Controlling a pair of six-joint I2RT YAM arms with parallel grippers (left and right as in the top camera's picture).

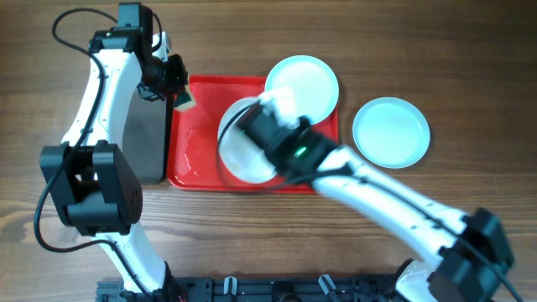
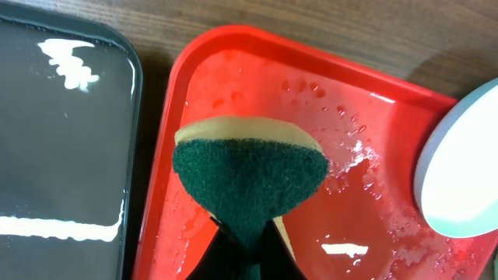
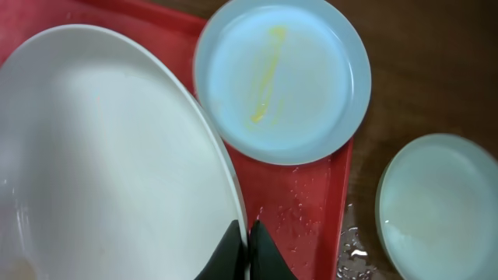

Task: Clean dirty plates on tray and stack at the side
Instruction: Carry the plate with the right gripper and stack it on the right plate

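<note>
My right end effector [image 3: 247,237] pinches the plate [image 3: 101,155] rim, tray [image 3: 311,202] beneath; left end effector [image 2: 243,253] pinches the sponge [image 2: 249,183] above the tray's wet end.

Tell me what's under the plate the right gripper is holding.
Wet red tray shows around the plate pinched in the right gripper. Whatever lies directly beneath is hidden by the plate itself.

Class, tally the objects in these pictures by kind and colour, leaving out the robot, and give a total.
Pale mint-blue round glossy plates: 3
Red rectangular plastic tray: 1
Black rectangular plastic tray: 1
Green-and-yellow scrubbing sponge: 1
Total: 6
</note>
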